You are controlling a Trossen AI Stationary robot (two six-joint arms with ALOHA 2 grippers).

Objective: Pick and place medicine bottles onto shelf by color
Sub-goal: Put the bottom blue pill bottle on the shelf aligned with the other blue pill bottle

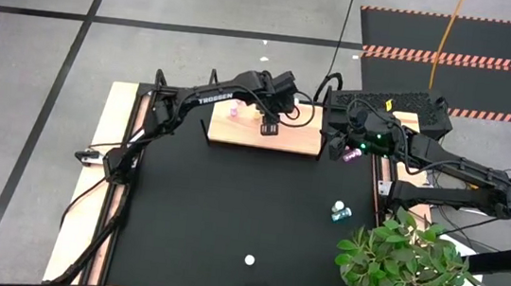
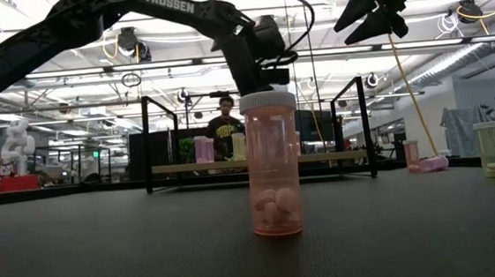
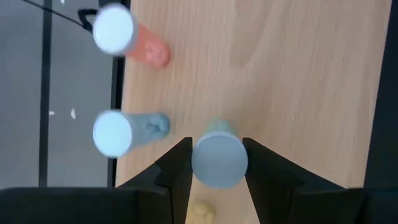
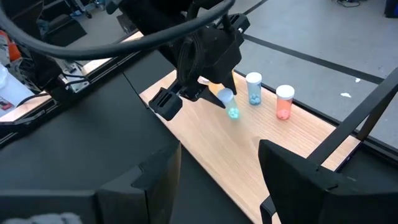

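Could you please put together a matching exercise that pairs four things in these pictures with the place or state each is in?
Things:
1. left gripper
2. right gripper
3. pink bottle
4. pair of bottles

Places or states:
A. on the black table, near the plant
B. standing on the shelf, beside a blue bottle
C. open and empty, off the shelf's end
D. fingers either side of a white-capped bottle over the shelf

Pairs: 1-D, 2-C, 3-B, 4-A
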